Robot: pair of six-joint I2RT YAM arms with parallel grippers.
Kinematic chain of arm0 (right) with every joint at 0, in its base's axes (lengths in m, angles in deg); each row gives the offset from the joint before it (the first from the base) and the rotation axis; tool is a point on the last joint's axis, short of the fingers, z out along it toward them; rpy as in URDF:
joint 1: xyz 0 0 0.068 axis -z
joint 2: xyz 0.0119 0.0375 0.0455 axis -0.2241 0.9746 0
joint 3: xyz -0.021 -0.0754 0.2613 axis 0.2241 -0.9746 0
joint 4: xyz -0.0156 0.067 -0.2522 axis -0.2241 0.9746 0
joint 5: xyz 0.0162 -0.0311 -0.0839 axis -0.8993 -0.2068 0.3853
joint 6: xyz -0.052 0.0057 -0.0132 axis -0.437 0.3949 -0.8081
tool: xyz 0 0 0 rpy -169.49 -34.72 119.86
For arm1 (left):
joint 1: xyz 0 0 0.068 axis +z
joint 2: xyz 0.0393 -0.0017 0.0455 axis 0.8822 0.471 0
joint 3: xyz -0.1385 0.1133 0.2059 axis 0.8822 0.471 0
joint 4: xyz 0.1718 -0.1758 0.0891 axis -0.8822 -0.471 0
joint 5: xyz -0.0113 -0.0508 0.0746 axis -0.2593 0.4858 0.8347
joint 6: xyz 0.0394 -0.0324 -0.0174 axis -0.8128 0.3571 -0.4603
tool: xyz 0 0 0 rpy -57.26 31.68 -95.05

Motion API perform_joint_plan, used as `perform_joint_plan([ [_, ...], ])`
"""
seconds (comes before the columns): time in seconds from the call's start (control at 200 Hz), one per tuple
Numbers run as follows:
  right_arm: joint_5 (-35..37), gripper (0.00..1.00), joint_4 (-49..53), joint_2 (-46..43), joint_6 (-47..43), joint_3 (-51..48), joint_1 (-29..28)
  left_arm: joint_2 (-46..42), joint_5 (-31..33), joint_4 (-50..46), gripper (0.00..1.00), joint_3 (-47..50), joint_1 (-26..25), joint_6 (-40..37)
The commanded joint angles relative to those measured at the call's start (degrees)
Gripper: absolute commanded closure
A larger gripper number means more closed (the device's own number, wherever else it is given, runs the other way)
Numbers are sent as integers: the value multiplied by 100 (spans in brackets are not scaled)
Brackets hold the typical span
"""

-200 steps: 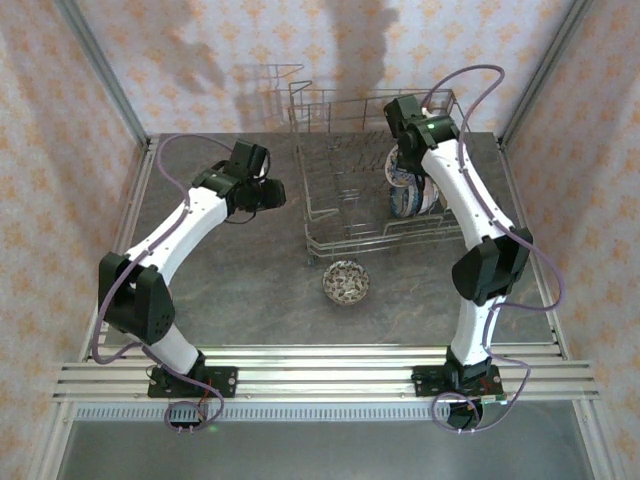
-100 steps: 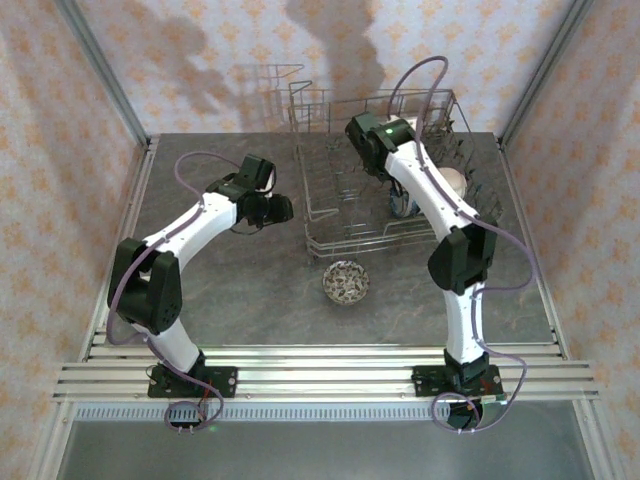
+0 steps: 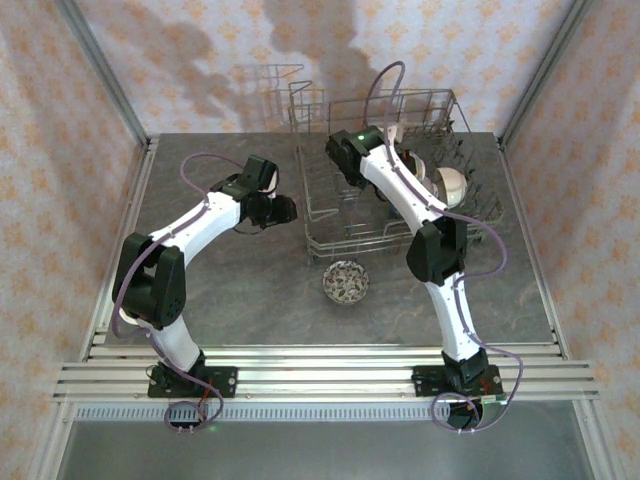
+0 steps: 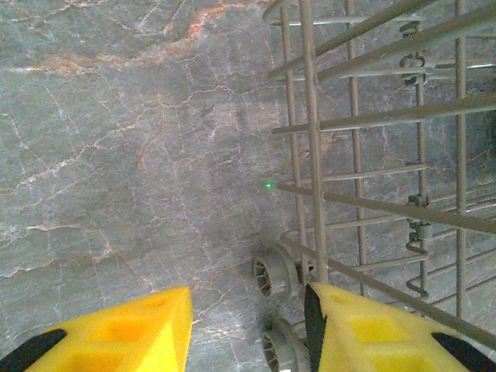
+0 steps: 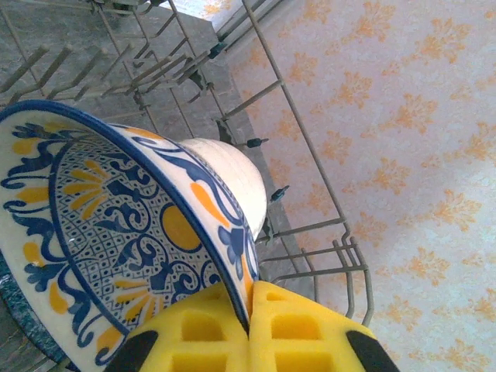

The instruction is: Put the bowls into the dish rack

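With right gripper clamped on the rim of the blue-and-yellow patterned bowl over the dish rack beside a cream bowl, ease it on edge between tines before letting go; leave the empty, parted left gripper outside.

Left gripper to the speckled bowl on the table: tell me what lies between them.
Top view: the dish rack's near-left corner juts between the left gripper and the speckled bowl; the rest is bare table.

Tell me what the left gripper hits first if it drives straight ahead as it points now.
Likely the grey wire dish rack: its small corner wheels sit just ahead of one yellow finger; the other faces grey marble tabletop. Depth is unclear.
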State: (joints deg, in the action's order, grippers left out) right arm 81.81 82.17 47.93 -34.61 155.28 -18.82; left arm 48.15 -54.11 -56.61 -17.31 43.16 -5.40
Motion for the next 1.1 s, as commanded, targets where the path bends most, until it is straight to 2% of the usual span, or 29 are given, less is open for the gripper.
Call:
perform_joint_plan([
  [0.0, 411, 100, 247, 93, 201, 199, -69, 86, -36, -32, 57, -241, -29, -177],
  [0.405, 268, 100, 303, 606, -20, 674, -304, 81, -155, -48, 57, -351, -15, -193],
  [0.886, -318, 100, 395, 618, -282, 676, -540, 7, -120, -57, 56, -315, -7, -127],
  [1.031, -364, 97, 396, 634, -318, 576, -592, -52, -83, -22, 56, -231, -9, -79],
  [1.096, -373, 92, 301, 643, -393, 485, -598, -87, -70, 8, 56, -180, -7, -51],
])
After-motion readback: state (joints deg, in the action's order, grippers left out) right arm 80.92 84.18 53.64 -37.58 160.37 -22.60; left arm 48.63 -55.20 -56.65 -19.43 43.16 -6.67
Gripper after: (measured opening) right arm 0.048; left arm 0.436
